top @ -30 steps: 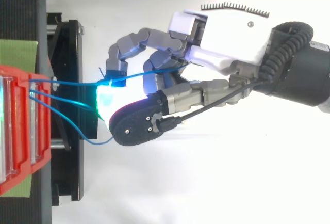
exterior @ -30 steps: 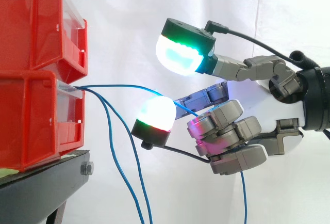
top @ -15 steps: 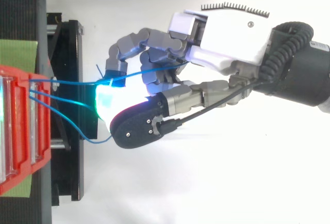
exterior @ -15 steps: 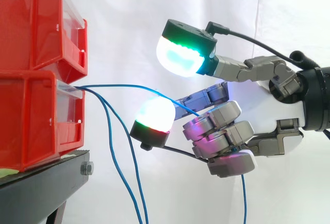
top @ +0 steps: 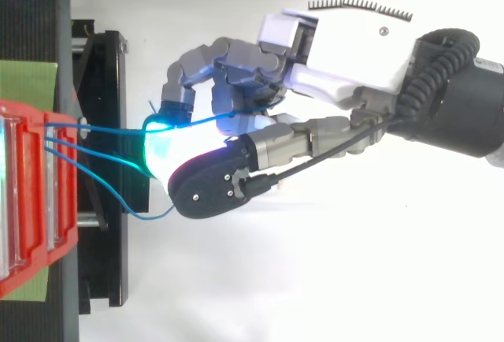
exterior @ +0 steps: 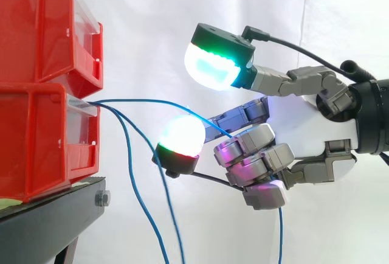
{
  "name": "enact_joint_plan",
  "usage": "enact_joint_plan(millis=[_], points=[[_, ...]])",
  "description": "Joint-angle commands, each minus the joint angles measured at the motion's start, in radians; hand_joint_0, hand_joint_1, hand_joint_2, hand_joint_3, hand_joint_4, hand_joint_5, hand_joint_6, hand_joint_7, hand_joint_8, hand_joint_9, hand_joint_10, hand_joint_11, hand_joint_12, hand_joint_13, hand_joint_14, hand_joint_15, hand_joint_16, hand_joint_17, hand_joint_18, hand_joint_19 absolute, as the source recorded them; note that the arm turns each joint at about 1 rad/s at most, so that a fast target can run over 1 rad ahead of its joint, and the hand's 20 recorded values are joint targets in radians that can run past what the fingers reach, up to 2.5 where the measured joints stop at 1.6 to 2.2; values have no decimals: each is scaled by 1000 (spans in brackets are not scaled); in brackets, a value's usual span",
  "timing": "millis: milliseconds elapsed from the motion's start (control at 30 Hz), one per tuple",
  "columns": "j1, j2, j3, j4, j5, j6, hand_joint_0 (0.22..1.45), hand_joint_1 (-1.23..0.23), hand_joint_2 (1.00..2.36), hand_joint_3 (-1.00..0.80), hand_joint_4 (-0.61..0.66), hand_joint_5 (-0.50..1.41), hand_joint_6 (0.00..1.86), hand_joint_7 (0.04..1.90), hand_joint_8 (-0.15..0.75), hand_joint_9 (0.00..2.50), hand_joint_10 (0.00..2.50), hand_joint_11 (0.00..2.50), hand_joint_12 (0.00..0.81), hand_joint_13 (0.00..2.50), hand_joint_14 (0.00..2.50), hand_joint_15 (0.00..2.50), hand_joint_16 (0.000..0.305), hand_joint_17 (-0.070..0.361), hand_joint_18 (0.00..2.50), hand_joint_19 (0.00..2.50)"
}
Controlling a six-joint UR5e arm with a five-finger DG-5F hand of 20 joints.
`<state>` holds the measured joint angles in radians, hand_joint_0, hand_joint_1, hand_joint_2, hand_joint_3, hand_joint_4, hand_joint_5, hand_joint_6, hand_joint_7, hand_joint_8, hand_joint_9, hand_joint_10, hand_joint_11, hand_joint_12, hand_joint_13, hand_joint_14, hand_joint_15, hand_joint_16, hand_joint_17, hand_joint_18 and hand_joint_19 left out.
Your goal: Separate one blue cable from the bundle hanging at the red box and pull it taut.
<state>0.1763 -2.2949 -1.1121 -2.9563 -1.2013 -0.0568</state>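
Several thin blue cables come out of the lower red bin point(exterior: 42, 136) at its front edge. One blue cable point(exterior: 152, 101) arcs from the bin to the right and runs into my hand point(exterior: 304, 118), whose lower fingers are curled round it; its free end hangs down below them. The other blue cables point(exterior: 143, 203) droop from the bin toward the floor, left of the hand. Two fingers stay stretched out toward the bin, their fingertips point(exterior: 213, 63) glowing green and white. From above, the held cable point(top: 110, 128) runs from the bin to the hand point(top: 346, 39).
A second red bin point(exterior: 42, 27) is stacked on the lower one, both on a black stand point(exterior: 55, 215) at the left. A white curtain point(exterior: 152, 8) hangs behind. The loose cables loop out near the stand point(top: 118, 192).
The lower fingers have uncurled a little and moved slightly toward the bin. The cable's hanging end below them has shifted slightly left. The arm has barely moved.
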Motion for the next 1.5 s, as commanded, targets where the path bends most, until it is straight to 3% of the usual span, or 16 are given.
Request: enact_joint_plan(millis=[0,233,400,733,1067,1233,1467], points=[[-6,0,0,0,0,0,505,-639,1000,-500,236,-188,777,939,446,293,2500,1408,464,630,2500,1521,56,127,1112,1038],[-9,0,0,3,-1,-8,507,-635,1000,-500,229,-192,793,919,449,277,2500,1394,467,635,2500,1516,56,127,1107,1007],[-9,0,0,-1,0,-5,559,-638,1000,-500,195,-198,817,939,428,272,2500,1464,448,629,2500,1538,51,114,1100,1150],[-9,0,0,-4,0,-3,616,-674,1005,-444,176,-203,856,964,420,274,2500,1504,443,637,2500,1551,48,108,1108,1202],[-24,0,2,-7,-1,20,614,-680,1002,-464,195,-205,868,965,425,276,2500,1526,448,642,2500,1542,48,109,1111,1218],[-34,0,11,-24,-3,23,608,-578,1000,-497,191,-204,872,947,422,288,2500,1483,441,651,2500,1508,47,106,1118,1218],[-37,0,35,-52,-4,23,650,-589,1016,-274,191,-206,884,974,422,289,2500,1511,451,665,2500,1528,47,106,1119,1227]])
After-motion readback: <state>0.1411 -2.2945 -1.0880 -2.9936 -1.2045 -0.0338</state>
